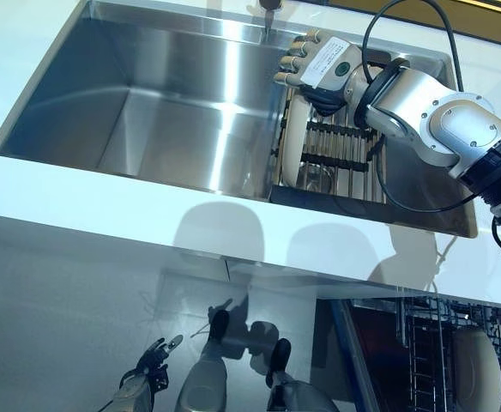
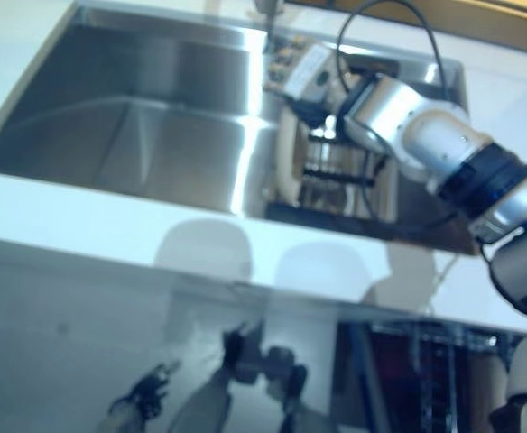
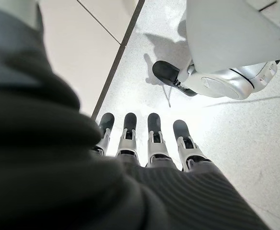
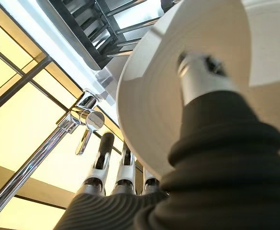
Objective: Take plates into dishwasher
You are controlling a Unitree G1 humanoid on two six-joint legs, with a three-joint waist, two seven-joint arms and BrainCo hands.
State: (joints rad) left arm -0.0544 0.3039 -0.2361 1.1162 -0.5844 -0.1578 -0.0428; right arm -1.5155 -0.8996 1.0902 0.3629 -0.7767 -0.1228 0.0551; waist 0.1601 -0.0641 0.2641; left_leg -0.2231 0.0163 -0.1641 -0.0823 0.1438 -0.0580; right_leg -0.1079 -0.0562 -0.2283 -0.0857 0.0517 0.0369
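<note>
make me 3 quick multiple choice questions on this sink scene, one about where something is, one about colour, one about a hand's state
1. Where does the plate stand?
A. flat in the empty sink basin
B. on edge in the drying rack at the sink's right end
C. on the counter in front of the sink

2. What colour is the plate?
A. off-white
B. dark blue
C. red

3. What is the right hand doing?
A. hanging open near the floor
B. lying flat on the counter
C. closing on the plate's upper rim, thumb on one face and fingers behind

Answers:
1 B, the eye views show it upright among the rack's bars inside the sink.
2 A, the right wrist view shows a pale cream disc.
3 C, the right wrist view shows the thumb on the plate and fingers behind it; the left hand hangs low, fingers straight.
</note>
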